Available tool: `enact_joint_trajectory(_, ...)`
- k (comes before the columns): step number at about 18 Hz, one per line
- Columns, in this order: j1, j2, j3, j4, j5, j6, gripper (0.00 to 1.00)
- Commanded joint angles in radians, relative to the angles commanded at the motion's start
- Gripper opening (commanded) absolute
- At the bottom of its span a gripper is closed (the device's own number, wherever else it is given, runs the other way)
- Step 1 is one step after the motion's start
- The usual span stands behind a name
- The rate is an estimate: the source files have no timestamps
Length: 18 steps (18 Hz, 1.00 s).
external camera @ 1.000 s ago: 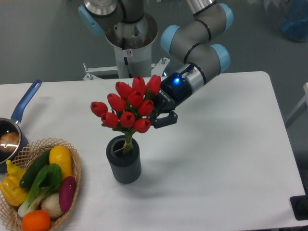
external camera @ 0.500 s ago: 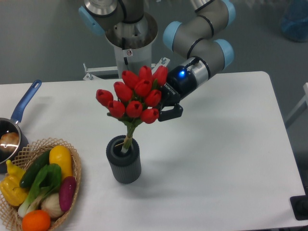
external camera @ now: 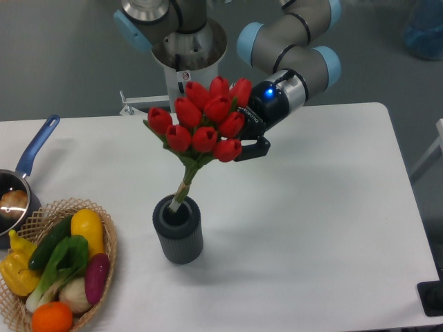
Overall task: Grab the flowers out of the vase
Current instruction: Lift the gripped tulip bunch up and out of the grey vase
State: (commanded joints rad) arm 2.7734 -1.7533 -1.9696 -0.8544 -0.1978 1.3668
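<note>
The flowers (external camera: 205,124) are a bunch of red tulip buds with green leaves, held up above the table. Their tied stem slants down to the left, and its tip is still at the mouth of the vase (external camera: 178,229). The vase is a small dark grey ribbed cylinder standing upright on the white table. My gripper (external camera: 243,142) is shut on the flowers at the right side of the bunch, just under the buds. One black finger (external camera: 253,149) shows past the buds; the other is hidden behind them.
A wicker basket (external camera: 107,238) of colourful vegetables sits at the front left. A steel saucepan with a blue handle (external camera: 36,146) lies at the left edge. The robot's base (external camera: 187,69) stands behind the table, behind the flowers.
My gripper has risen and moved to the right with the flowers. The stem has slid up out of the vase until only its tip is at the mouth.
</note>
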Motion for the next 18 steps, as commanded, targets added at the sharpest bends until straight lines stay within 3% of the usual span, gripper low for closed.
enact_joint_trajectory(6, 0.025, 0.012, 0.011, -0.002, -0.014, -0.044, 0.42)
enact_joint_trajectory(12, 0.043, 0.0, 0.074, -0.003, 0.006, -0.075, 0.42)
enact_joint_trajectory(18, 0.095, -0.002, 0.077, 0.002, 0.008, -0.074, 0.42)
